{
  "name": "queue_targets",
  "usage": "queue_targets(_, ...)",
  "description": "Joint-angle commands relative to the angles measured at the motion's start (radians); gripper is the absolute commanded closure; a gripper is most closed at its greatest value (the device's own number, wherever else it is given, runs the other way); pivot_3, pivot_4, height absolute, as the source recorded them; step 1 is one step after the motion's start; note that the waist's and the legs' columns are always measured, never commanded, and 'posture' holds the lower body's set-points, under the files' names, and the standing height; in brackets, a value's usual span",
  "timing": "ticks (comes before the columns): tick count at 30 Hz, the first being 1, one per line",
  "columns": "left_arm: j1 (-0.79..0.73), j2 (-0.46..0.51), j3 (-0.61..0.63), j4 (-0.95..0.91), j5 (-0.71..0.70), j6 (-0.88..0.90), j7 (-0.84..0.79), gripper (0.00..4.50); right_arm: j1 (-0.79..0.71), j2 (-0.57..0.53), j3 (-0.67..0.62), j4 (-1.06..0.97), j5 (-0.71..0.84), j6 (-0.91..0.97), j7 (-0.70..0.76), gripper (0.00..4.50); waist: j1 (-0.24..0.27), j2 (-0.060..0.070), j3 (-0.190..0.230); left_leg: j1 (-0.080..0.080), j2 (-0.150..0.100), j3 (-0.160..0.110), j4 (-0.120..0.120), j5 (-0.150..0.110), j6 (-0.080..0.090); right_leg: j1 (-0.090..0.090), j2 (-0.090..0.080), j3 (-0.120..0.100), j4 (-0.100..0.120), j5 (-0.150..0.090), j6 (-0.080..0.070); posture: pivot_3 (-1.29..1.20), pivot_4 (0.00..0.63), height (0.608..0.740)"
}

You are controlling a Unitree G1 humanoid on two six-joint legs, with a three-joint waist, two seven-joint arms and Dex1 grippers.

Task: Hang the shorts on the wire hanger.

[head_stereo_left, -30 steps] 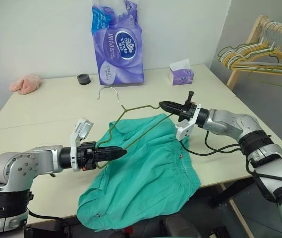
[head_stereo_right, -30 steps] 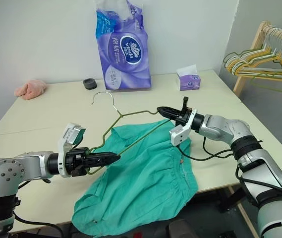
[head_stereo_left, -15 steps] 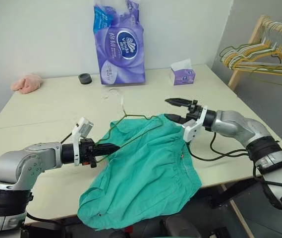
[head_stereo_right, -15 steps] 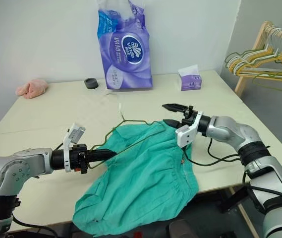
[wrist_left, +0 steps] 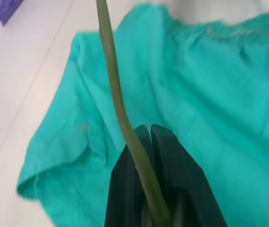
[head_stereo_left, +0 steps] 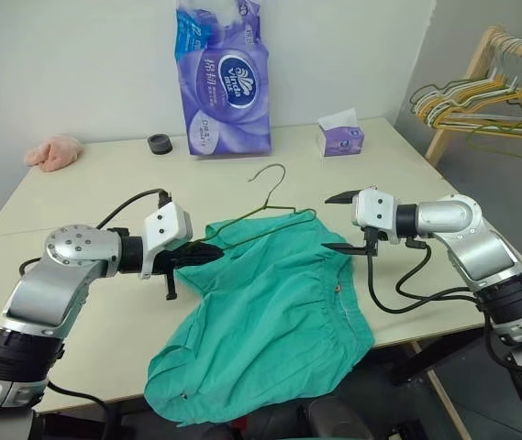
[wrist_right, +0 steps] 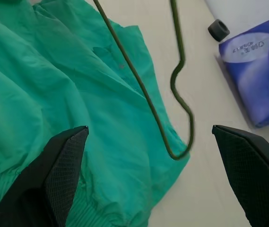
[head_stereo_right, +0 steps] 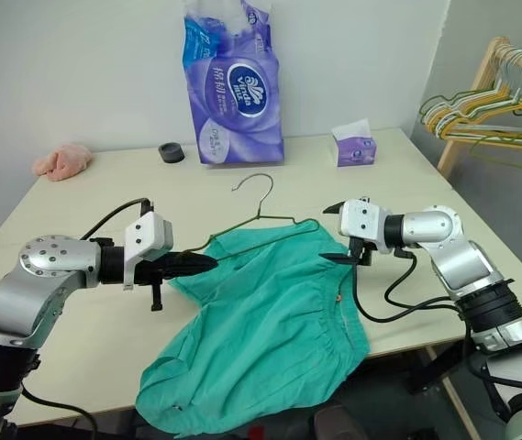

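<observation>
Shorts (head_stereo_left: 270, 312): spread on the table (head_stereo_left: 77, 197), front edge overhanging.
Wire hanger (head_stereo_left: 259, 213): over the shorts' far edge.
Left gripper (head_stereo_left: 207, 254): pinching the hanger's end.
Right gripper (head_stereo_left: 341, 223): spread wide, beside the waistband.

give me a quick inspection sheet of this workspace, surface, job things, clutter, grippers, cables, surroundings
surface: pale table, shorts hang over its near edge
job's things: teal shorts spread out; wire hanger lies partly on them, hook away from the robot
clutter: purple tissue pack, tissue box, pink cloth, black ring
grippers: left gripper shut on the hanger wire; right gripper open beside the waistband, holding nothing
cables: black cable loops under the right arm
surroundings: wooden rack with hangers, pale wall
</observation>
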Motion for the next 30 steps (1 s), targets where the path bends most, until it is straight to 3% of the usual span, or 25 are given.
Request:
queue_targets(1, -0.074, 0.006, 0.098, -0.028, -0.176, 0.166, -0.028, 4.5, -0.038, 0.013, -0.053, -0.024, 0.022, 0.033, 0.041, 0.02, 0.002, 0.0, 0.0, -0.001, 0.0, 0.0, 0.0, 0.0, 0.0, -0.001, 0.0, 0.0, 0.0, 0.0, 0.0, -0.25, 0.04, 0.74)
queue_targets(4, -0.088, 0.04, 0.12, 0.003, -0.241, 0.268, -0.069, 4.5, -0.054, 0.02, -0.072, -0.013, 0.023, 0.038, 0.069, 0.02, 0.003, 0.0, 0.0, -0.002, 0.0, 0.0, 0.0, 0.0, 0.0, -0.002, 0.001, 0.0, 0.0, 0.0, 0.0, -0.25, 0.036, 0.74)
queue_targets(9, -0.036, 0.094, 0.083, 0.041, -0.178, 0.247, -0.129, 4.5, -0.049, -0.001, -0.091, -0.028, 0.039, 0.088, 0.154, 0.02, 0.003, 0.0, 0.0, -0.002, 0.0, -0.001, 0.0, 0.0, 0.0, -0.002, 0.001, -0.001, -0.001, 0.0, 0.0, -0.25, 0.031, 0.74)
queue_targets(14, -0.034, 0.086, 0.066, 0.091, -0.114, 0.203, -0.134, 4.5, -0.049, -0.107, -0.106, -0.06, 0.094, 0.222, 0.323, 0.02, 0.01, 0.0, 0.001, -0.003, 0.0, -0.001, 0.0, 0.0, 0.0, -0.002, 0.001, -0.002, -0.001, 0.0, 0.0, -0.25, 0.029, 0.74)
queue_targets(17, -0.034, 0.081, 0.072, 0.076, -0.138, 0.233, -0.156, 4.5, -0.069, -0.114, -0.136, -0.056, 0.114, 0.253, 0.329, 0.02, 0.008, 0.0, 0.001, -0.002, 0.0, 0.0, 0.0, 0.0, 0.0, -0.001, 0.0, -0.002, -0.002, 0.0, 0.0, -0.26, 0.027, 0.74)
queue_targets(25, -0.052, 0.062, 0.083, -0.02, -0.273, 0.375, -0.194, 4.5, -0.159, 0.069, -0.098, 0.134, -0.018, 0.131, 0.197, 0.02, -0.021, 0.0, 0.001, -0.002, 0.001, -0.001, 0.0, 0.0, 0.0, -0.002, 0.001, -0.001, 0.001, 0.0, 0.0, -0.27, 0.019, 0.74)
queue_targets(30, -0.048, 0.058, 0.101, -0.034, -0.308, 0.407, -0.186, 4.5, -0.18, 0.098, -0.088, 0.188, -0.005, 0.118, 0.271, 0.02, -0.02, 0.0, 0.001, -0.002, 0.0, -0.001, 0.001, 0.0, 0.0, -0.003, 0.001, -0.001, 0.002, 0.002, -0.003, -0.27, 0.017, 0.74)
